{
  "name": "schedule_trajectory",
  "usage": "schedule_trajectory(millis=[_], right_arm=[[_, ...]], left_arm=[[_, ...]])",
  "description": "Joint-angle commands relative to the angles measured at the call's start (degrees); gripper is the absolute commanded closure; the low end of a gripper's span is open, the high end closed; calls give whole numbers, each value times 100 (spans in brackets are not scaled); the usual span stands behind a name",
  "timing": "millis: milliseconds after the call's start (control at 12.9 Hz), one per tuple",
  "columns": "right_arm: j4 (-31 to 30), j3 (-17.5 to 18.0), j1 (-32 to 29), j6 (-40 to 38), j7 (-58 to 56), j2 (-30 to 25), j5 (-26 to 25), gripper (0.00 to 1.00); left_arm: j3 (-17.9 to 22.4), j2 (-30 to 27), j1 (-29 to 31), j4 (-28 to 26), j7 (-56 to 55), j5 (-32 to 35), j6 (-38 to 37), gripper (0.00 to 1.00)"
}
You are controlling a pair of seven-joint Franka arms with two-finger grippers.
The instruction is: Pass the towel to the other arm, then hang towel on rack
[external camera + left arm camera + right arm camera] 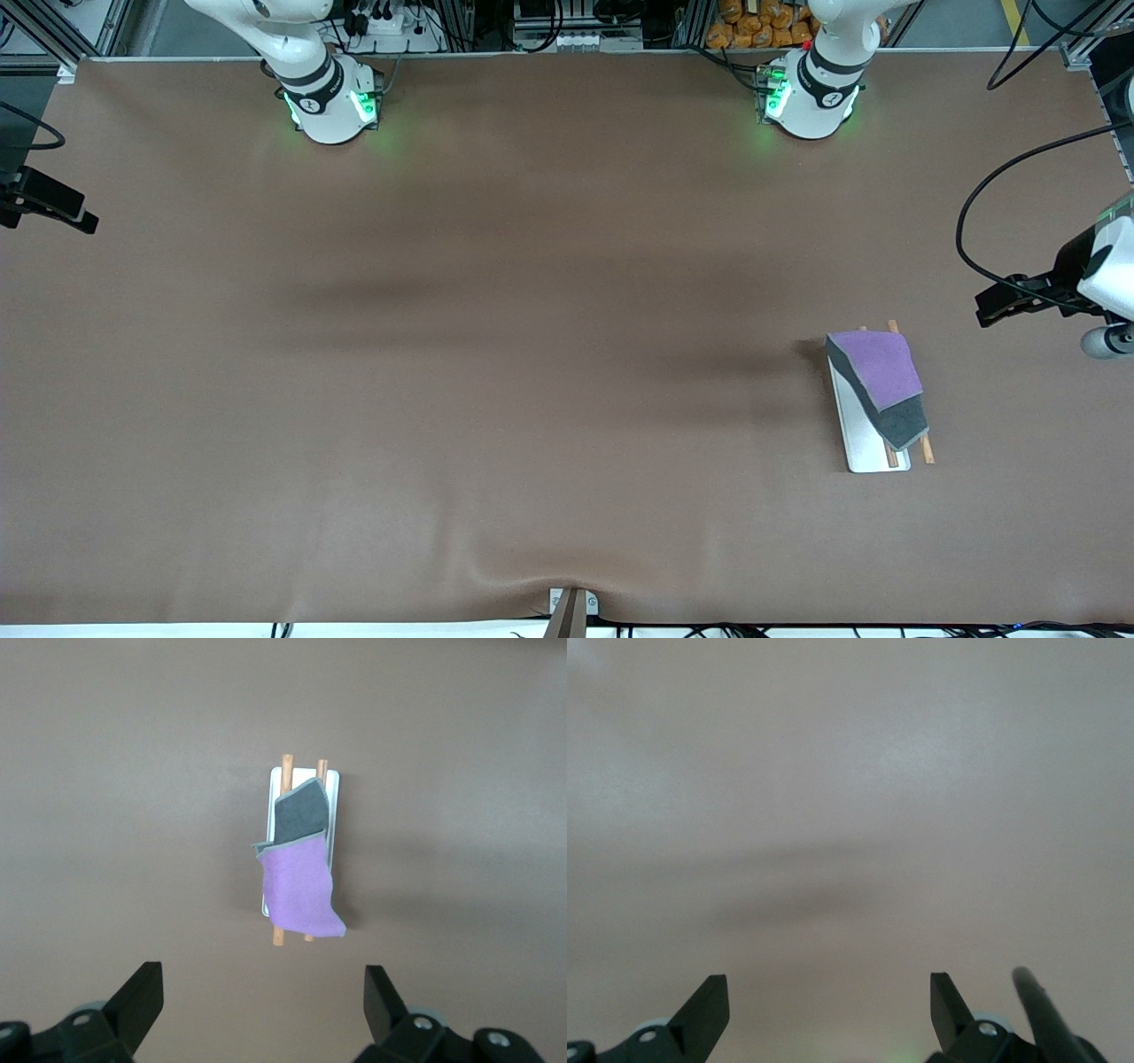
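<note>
Towel [877, 377] lies draped over the rack [864, 447] near the left arm's end of the table, purple face up, so hanging looks done. Left gripper [257, 1005] hovers released above it; right gripper [824, 1010] waits spread over bare table [443, 354], with ample room around.

The left claw [990, 308] is held aloft at the right edge of the front view, at mid-height, with its arm entering from that edge. Its fingers [137, 1001] are spread wide apart in the left wrist view, with nothing between them. The right claw [829, 1010] is likewise seen spread and empty over bare tabletop [850, 797].
</note>
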Motion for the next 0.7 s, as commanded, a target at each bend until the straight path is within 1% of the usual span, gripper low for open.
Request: schedule_trajectory(millis=[0, 155, 310, 388, 543, 620], right_arm=[[-17, -95, 135, 14, -86, -86, 33, 0], [-26, -104, 276, -12, -86, -86, 33, 0], [-43, -95, 346, -56, -164, -77, 33, 0], [-61, -95, 390, -74, -174, -60, 33, 0], [-52, -95, 417, -109, -165, -60, 24, 0], [-52, -95, 408, -100, -156, -60, 24, 0]], left_arm=[[-79, -501, 75, -73, 83, 114, -209, 0], [-175, -659, 84, -100, -48, -25, -315, 0], [-97, -748, -21, -100, -75, -184, -306, 0], [182, -774, -291, -109, -75, -193, -332, 0], [1234, -915, -1274, -144, -75, -359, -411, 0], [1639, -915, -1592, -144, -15, -508, -447, 0]])
